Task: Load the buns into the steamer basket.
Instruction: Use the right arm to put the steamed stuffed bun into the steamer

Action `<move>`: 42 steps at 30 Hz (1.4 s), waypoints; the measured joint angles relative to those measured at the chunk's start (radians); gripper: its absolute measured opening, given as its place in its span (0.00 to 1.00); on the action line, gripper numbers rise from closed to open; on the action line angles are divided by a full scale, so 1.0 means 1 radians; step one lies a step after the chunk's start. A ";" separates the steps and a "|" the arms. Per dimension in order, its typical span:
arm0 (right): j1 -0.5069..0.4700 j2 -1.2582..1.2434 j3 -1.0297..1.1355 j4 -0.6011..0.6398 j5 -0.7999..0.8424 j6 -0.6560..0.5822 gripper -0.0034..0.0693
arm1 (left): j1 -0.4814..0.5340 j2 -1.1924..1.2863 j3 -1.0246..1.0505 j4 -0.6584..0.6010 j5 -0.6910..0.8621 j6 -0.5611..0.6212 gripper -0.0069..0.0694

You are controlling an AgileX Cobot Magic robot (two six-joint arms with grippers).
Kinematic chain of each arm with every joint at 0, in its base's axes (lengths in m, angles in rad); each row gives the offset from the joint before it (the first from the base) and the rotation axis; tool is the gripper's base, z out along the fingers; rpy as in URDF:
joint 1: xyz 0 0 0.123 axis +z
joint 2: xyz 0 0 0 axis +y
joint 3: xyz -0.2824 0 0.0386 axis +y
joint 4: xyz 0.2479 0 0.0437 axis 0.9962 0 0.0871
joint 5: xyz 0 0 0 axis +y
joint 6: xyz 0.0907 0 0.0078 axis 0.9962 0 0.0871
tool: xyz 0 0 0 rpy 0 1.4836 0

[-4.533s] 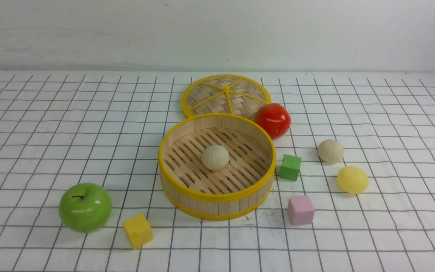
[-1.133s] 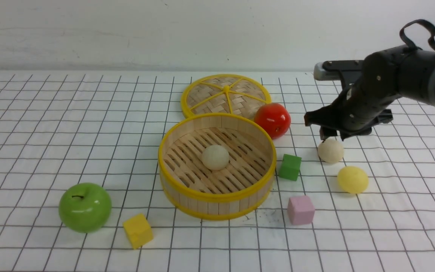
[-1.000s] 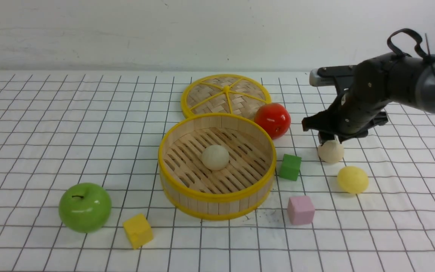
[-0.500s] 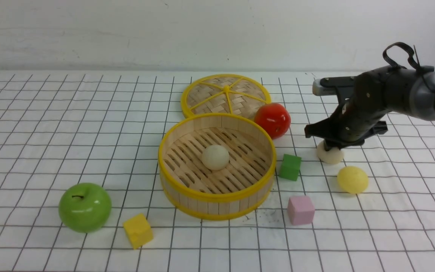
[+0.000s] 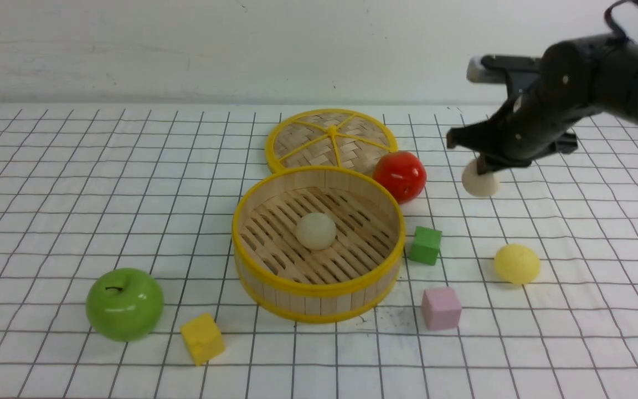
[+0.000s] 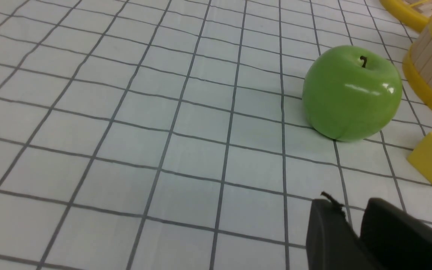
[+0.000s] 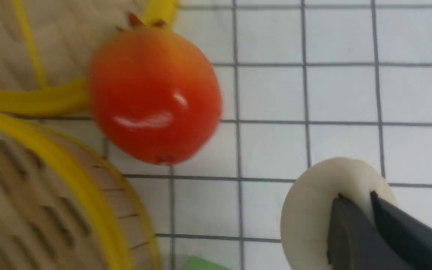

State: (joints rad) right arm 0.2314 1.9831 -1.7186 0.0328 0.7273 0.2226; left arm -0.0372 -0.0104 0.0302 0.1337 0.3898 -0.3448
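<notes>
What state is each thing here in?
Round bamboo steamer basket: uncovered, one beige bun inside.
Flat woven lid: off, lying behind the basket.
Second beige bun: held in the air by right tool.
Pale yellow bun: lying outside the basket.

Robotics lab test bench: a white gridded cloth (image 5: 75, 166) spreads below a bare wall (image 5: 186, 50) at 12 o'clock; a black robot arm (image 5: 590, 83) hangs at 2 o'clock over props: a central basket (image 5: 319, 299), a glossy apple (image 5: 124, 303) at 8 o'clock, a pink cube (image 5: 441, 308) at 5 o'clock.
</notes>
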 joint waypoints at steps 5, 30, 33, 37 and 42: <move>0.087 -0.029 -0.005 0.103 0.025 -0.063 0.07 | 0.000 0.000 0.000 0.000 0.000 0.000 0.28; 0.209 0.105 0.021 0.157 -0.006 -0.142 0.32 | 0.000 0.000 0.000 0.000 0.000 0.000 0.30; 0.209 0.105 0.021 0.157 0.010 -0.142 0.43 | 0.000 0.000 0.000 0.000 0.000 0.000 0.31; 0.209 0.102 0.021 0.157 0.044 -0.142 0.52 | 0.000 0.000 0.000 0.000 0.000 0.000 0.31; 0.209 0.049 0.021 0.151 0.083 -0.142 0.55 | 0.000 0.000 0.000 0.000 0.000 0.000 0.31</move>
State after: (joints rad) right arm 0.4404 2.0316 -1.6976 0.1840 0.8101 0.0811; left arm -0.0372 -0.0104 0.0302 0.1337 0.3898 -0.3448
